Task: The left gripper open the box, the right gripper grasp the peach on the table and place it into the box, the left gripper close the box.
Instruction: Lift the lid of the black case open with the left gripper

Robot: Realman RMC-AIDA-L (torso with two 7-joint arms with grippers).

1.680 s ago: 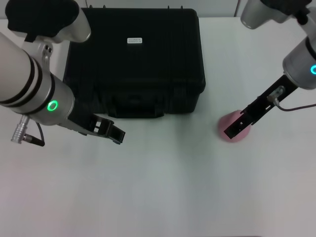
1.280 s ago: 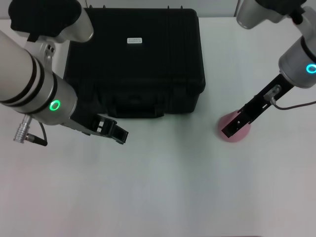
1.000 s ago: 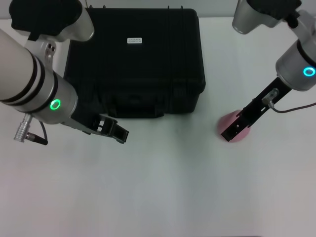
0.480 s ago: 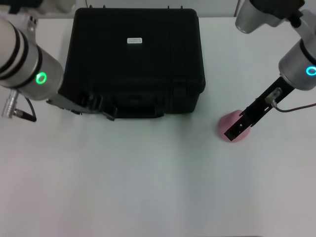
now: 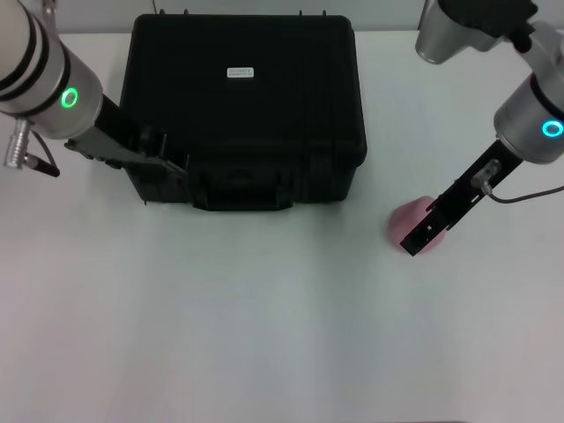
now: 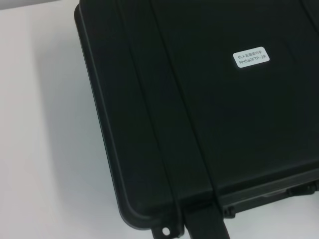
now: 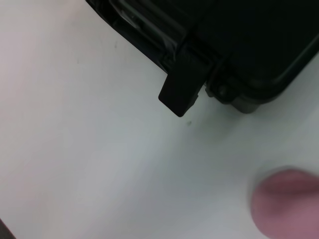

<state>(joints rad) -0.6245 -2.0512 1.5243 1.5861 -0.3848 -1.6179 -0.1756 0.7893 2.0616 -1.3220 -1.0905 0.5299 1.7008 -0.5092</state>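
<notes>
The black box [image 5: 247, 97] stands shut at the back middle of the table, its white label [image 5: 240, 72] on the ribbed lid. My left gripper [image 5: 167, 164] reaches in from the left and lies against the box's front-left corner, dark against the case. The left wrist view shows the box lid [image 6: 209, 109] and label [image 6: 250, 57] close up. The pink peach [image 5: 401, 222] rests on the table to the right of the box. My right gripper [image 5: 414, 240] hangs over the peach's front right side and hides part of it. The right wrist view has the peach [image 7: 286, 201] blurred at the edge.
The white table [image 5: 264, 335] stretches wide in front of the box and the peach. The box's front handle [image 5: 242, 189] faces me. A front latch [image 7: 183, 89] on the box shows in the right wrist view.
My left arm has swung back and to the left, bringing its gripper from the open table in front of the box to the box's front-left corner. The right gripper has stayed over the peach.
</notes>
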